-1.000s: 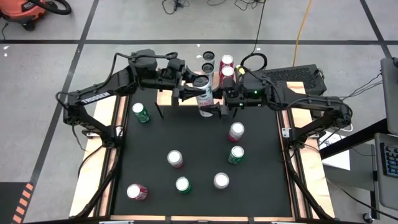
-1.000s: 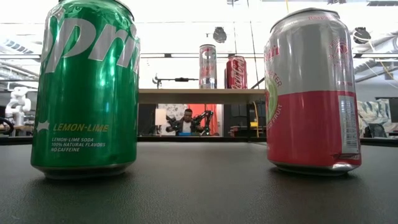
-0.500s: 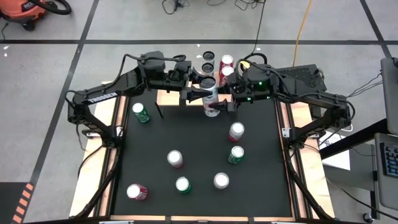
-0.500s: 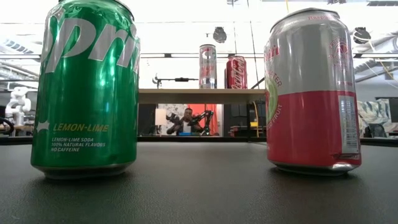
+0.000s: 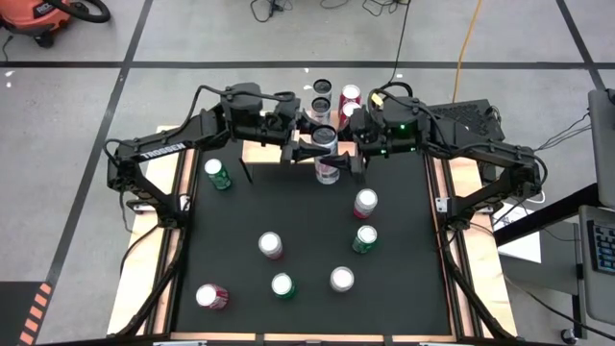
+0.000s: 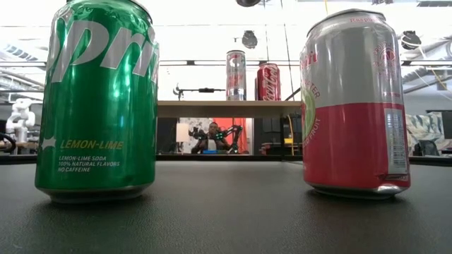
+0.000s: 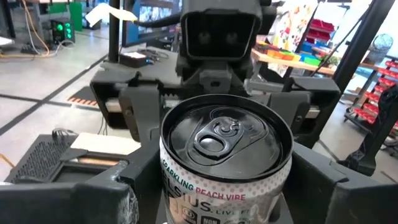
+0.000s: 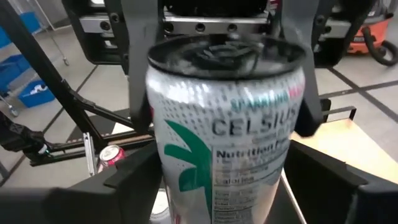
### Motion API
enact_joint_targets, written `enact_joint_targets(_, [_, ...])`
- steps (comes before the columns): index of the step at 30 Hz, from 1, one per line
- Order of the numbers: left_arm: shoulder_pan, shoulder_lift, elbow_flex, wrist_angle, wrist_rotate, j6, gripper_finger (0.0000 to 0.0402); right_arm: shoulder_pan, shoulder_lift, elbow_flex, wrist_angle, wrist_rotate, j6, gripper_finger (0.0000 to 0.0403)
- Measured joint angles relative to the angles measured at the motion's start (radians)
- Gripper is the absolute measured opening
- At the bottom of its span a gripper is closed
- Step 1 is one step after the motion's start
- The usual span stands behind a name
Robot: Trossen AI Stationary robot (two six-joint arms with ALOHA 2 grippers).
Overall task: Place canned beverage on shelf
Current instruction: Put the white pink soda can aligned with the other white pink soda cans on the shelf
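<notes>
A tall white-and-pink Celsius can (image 5: pixel 326 154) hangs upright in the air over the table's far edge, in front of the wooden shelf (image 5: pixel 258 150). My left gripper (image 5: pixel 311 149) reaches in from the left and is shut on it. From the right, my right gripper (image 5: pixel 345 160) meets the same can (image 8: pixel 224 143). It is open, with a finger (image 8: pixel 127 177) on either side of the can's lower body. The shelf top (image 6: pixel 226 108) carries a tall can (image 6: pixel 236 74) and a red can (image 6: pixel 268 81). My left gripper pinches the can's side wall (image 7: pixel 169 180) between its two fingers, which show high on the can's body in the right wrist view (image 8: pixel 132 56). The fingers come in level from the table's left. The can stands upright in the hold, lifted clear of table and shelf.
Several cans stand on the black table (image 5: pixel 240 207): a green one (image 5: pixel 217 174) at the left, a pink one (image 5: pixel 365 203) and a green one (image 5: pixel 364 238) at the right, others near the front. More cans (image 5: pixel 321 96) crowd the shelf's far side.
My left gripper has carried the can a little toward the table's right edge, and the can stands more upright than before. My right gripper has risen slightly and rolled, staying around the can's lower part.
</notes>
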Motion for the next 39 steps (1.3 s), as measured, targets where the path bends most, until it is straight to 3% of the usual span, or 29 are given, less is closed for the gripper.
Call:
enact_joint_targets(10, [0.001, -0.001, 0.0, -0.003, -0.004, 0.007, 0.0251, 0.0, 0.002, 0.0, 0.015, -0.002, -0.043, 0.0243])
enact_joint_targets(23, [0.0, -0.001, 0.0, -0.01, 0.0, 0.008, 0.0251, 0.0, 0.024, 0.0, 0.041, -0.029, 0.044, 0.0286])
enact_joint_targets(34, [0.0, -0.001, 0.0, -0.028, -0.004, 0.004, 0.0251, 0.001, 0.055, 0.0, 0.062, -0.054, 0.03, 0.0234])
enact_joint_targets(39, [0.0, -0.001, 0.0, -0.033, -0.006, 0.003, 0.0251, 0.001, 0.041, -0.002, 0.052, -0.051, 0.04, 0.0251])
